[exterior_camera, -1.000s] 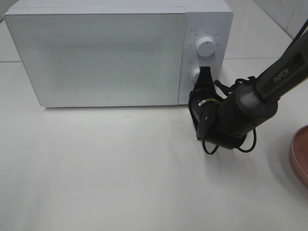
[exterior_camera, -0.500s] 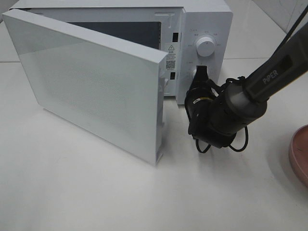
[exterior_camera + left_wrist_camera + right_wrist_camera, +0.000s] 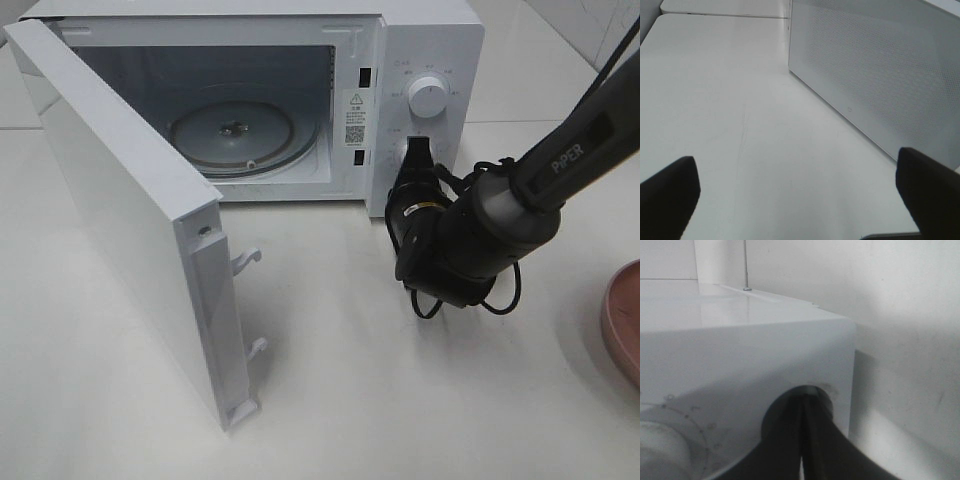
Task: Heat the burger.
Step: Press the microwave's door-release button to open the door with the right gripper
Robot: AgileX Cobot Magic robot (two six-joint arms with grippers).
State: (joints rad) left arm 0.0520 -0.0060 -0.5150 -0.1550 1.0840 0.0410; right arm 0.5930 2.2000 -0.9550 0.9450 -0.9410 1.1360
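Exterior view only: the microwave [image 3: 430,45] stands on the table [image 3: 400,400] with its door [image 3: 120,230] swung wide to the left. The glass turntable [image 3: 232,132] shows inside, and the edge of a pink plate [image 3: 622,320] shows at far right.
Left wrist view only: the door's speckled outer face [image 3: 880,80] is seen, standing on the table just beside the arm.
Right wrist view only: a close look at the control panel, with the upper knob [image 3: 657,450] beside the dark fingers [image 3: 785,440].
Right gripper [image 3: 418,152]: its tip is against the lower control, below the upper knob [image 3: 428,97]. The jaws are together, with only a thin slit between them.
Left gripper [image 3: 799,192]: the jaws are wide apart and hold nothing, low over the table. It is outside the exterior view.
Burger: it shows in none of the three views, so its place cannot be told.
Change: a second ago the door was closed and half a second ago it was half open. Now it stands fully open. The right gripper has barely moved from the lower control.
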